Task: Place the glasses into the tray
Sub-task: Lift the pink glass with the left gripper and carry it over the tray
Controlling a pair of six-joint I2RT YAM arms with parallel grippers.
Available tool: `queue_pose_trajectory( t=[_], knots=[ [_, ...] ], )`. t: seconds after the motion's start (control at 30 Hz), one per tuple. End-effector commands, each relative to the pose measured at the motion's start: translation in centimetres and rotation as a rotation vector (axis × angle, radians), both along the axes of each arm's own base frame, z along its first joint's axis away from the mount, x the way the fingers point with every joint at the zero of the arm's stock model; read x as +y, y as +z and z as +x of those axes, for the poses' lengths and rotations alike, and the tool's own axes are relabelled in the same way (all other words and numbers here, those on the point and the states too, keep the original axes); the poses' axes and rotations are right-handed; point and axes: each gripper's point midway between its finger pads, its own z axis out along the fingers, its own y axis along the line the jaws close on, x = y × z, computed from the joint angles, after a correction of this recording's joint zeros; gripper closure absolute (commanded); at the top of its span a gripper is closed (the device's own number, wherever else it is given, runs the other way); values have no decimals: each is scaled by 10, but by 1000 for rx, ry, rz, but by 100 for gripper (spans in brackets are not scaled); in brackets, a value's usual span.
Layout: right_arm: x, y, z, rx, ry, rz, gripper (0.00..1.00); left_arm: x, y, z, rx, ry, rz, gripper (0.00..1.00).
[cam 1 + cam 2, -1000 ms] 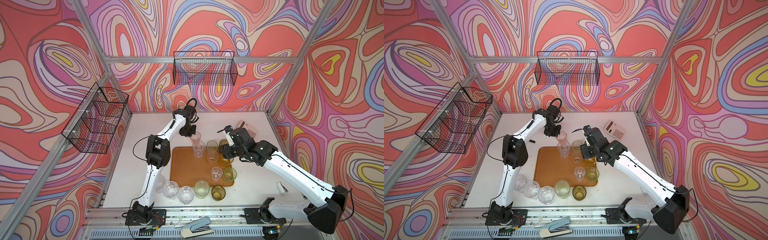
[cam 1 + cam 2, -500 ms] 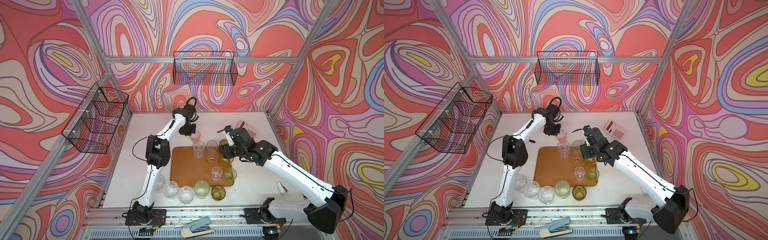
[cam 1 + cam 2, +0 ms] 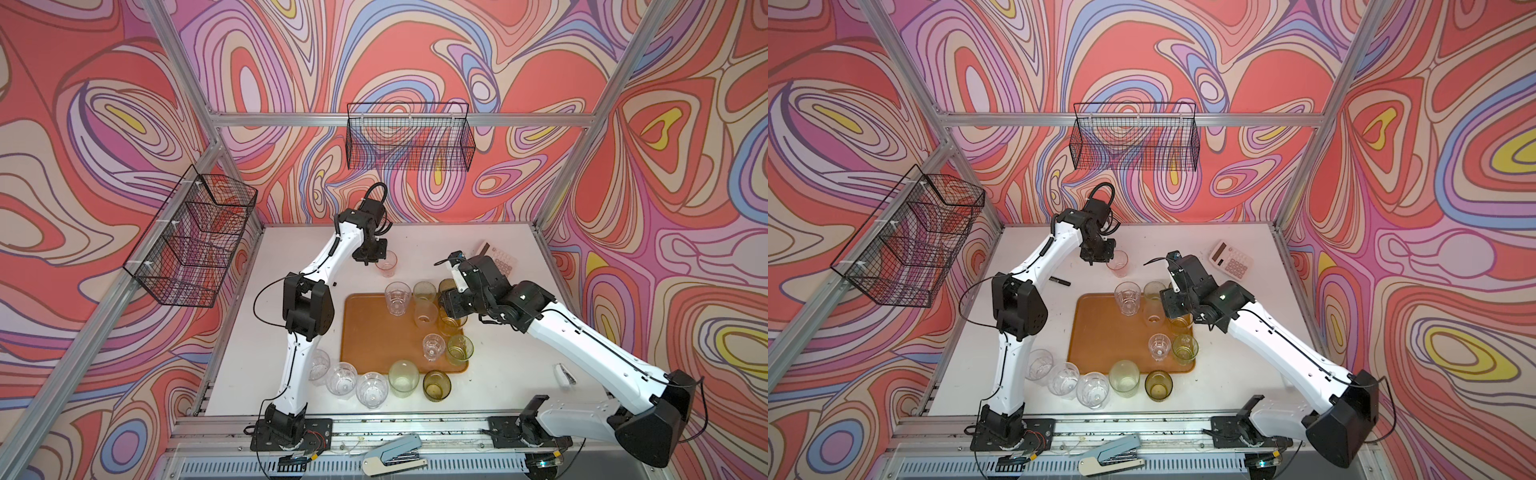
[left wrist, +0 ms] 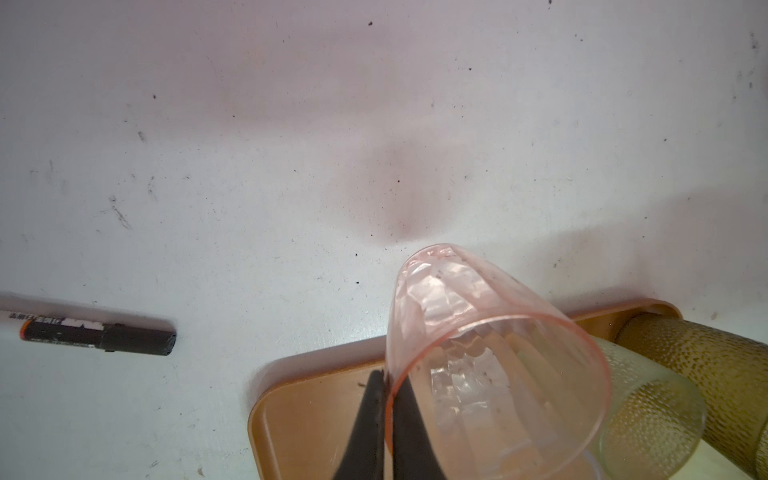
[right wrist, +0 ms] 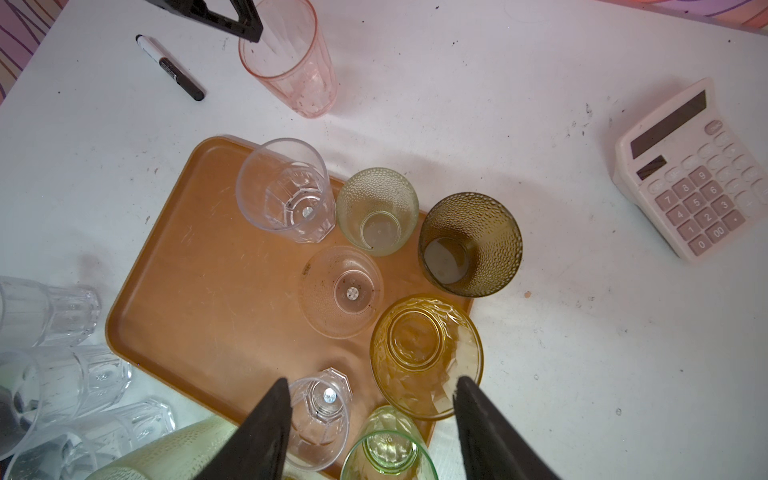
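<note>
My left gripper [image 3: 371, 258] is shut on the rim of a pink glass [image 3: 387, 264] [image 4: 478, 353], one finger inside and one outside. The glass hangs tilted just behind the far edge of the orange-brown tray [image 3: 370, 332] [image 5: 199, 282]. On the tray stand several glasses, among them a tall clear one [image 5: 286, 191], a pale green one [image 5: 376, 208] and an amber one [image 5: 426, 353]. My right gripper [image 5: 372, 386] [image 3: 451, 309] hovers open above the amber glass, holding nothing. An olive-brown glass [image 5: 469, 245] stands by the tray's far right corner. More glasses [image 3: 374, 380] line the tray's front edge.
A black marker [image 3: 1061, 281] lies left of the tray. A pink calculator [image 3: 1231, 258] sits at the back right, and a small white object [image 3: 565, 376] lies by the right arm. Wire baskets [image 3: 409, 137] [image 3: 191, 241] hang on the walls. A stapler [image 3: 395, 457] lies on the front rail.
The left gripper has drawn the pink glass slightly up and back. The right arm has not moved.
</note>
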Motion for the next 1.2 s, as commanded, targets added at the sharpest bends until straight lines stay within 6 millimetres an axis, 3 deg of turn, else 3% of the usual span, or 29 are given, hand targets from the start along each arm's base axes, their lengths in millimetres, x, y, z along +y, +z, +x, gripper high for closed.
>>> queue_pose_trajectory(
  t=[0.0, 0.5, 1.17],
  knots=[
    [0, 7, 4, -24, -2, 7, 35, 10, 29, -8, -31, 2, 7, 100],
    [-1, 7, 4, -34, -3, 11, 35, 22, 68, -26, -65, -4, 7, 100],
    [2, 10, 3, -37, -5, 47, 35, 40, 83, -74, -20, -38, 29, 100]
  ],
)
